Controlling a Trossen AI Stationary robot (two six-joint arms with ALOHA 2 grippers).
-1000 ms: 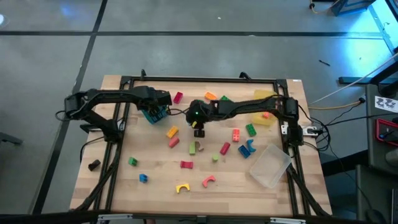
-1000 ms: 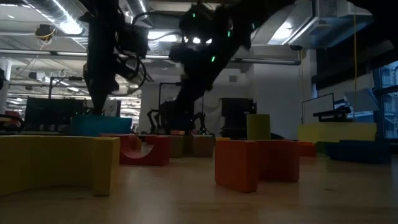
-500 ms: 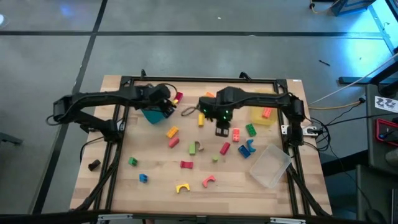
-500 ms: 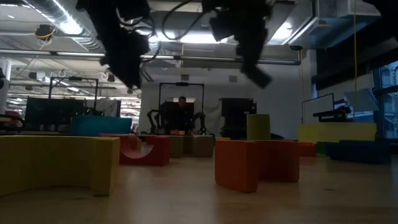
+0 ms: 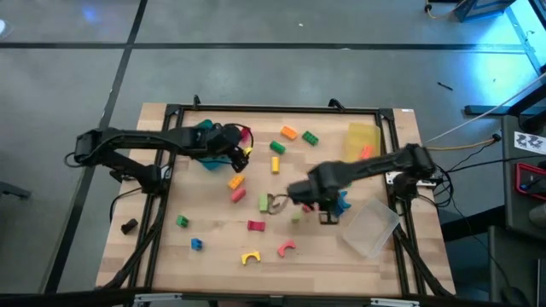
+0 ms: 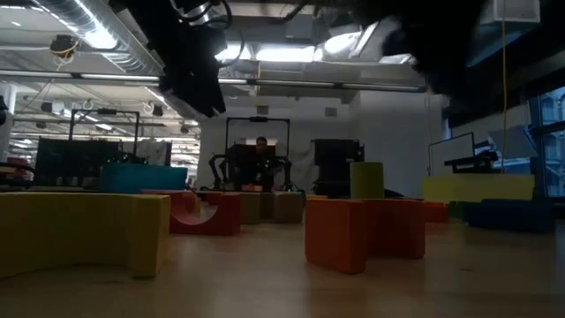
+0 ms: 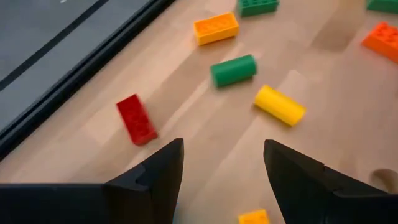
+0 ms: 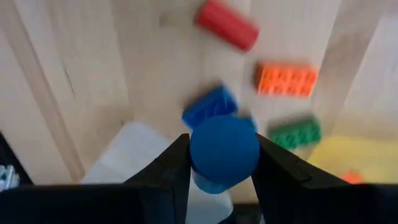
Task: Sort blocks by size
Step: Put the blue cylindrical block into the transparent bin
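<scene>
The right pincer (image 8: 224,162) was found closed on a blue cylinder (image 8: 224,151), gripped between both fingers with its round end turned toward the wrist camera. In the high view that pincer (image 5: 325,215) was placed over the right-hand part of the counter (image 5: 213,256), just beside the clear tray (image 5: 372,227), which lay toward the counter's right edge. The yellow tray (image 5: 360,135) stood farther off, toward the rear right corner. The coming release was judged to turn on this: the clear tray was the nearer bin, lying outward from the held piece.

The left pincer (image 7: 221,177) was recorded open and empty, hovering by the teal tray (image 5: 205,158) at the rear left. A red brick (image 7: 136,119) lay just beyond one finger, its long axis running roughly along the reach. A green cylinder (image 7: 234,70) and a yellow cylinder (image 7: 280,105) lay farther ahead. The remaining blocks were scattered loose over the counter's middle.
</scene>
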